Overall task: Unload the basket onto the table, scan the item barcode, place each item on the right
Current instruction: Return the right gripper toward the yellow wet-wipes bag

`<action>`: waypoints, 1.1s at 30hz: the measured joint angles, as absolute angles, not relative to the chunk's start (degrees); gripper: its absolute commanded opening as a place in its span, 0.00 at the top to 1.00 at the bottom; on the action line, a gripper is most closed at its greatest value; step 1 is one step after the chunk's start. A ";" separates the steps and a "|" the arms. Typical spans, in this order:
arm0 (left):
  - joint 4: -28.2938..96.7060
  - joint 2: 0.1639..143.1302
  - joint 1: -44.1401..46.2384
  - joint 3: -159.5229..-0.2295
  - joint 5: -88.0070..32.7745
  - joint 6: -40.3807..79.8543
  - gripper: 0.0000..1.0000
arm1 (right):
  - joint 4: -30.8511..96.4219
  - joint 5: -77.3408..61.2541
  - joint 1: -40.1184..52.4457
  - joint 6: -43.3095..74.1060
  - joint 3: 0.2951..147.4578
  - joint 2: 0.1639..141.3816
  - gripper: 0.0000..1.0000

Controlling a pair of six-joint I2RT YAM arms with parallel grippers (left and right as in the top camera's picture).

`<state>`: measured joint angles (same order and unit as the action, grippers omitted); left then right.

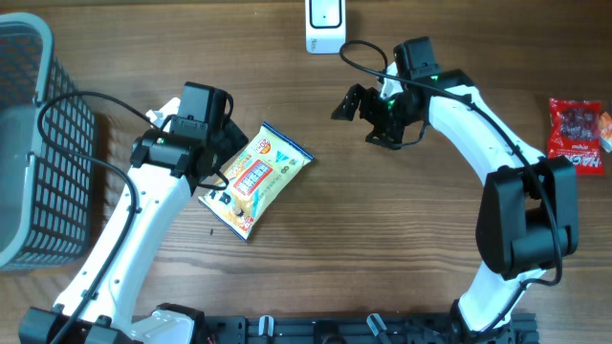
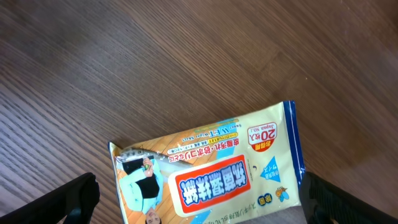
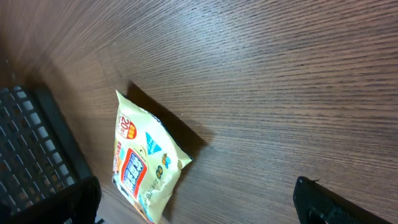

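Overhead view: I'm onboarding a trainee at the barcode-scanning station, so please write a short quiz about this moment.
1. True or false: the left gripper grips the wipes packet.
2. What lies near the right edge of the table? A) red snack bag B) mesh basket C) white scanner
3. Complete: the right gripper is ___ (open/shut).
Key: 1 false, it is open above the packet; 2 A; 3 open.

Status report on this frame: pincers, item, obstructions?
Left pincer open above wet-wipes pack. Right pincer open, empty. Pack flat on table, unheld. Nothing in the way.
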<state>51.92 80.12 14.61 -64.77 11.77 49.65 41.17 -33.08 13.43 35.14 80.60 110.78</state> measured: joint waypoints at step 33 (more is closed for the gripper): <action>44.12 107.63 19.38 -64.82 -30.74 26.83 0.00 | 39.59 -17.47 13.43 35.81 80.60 110.78 0.00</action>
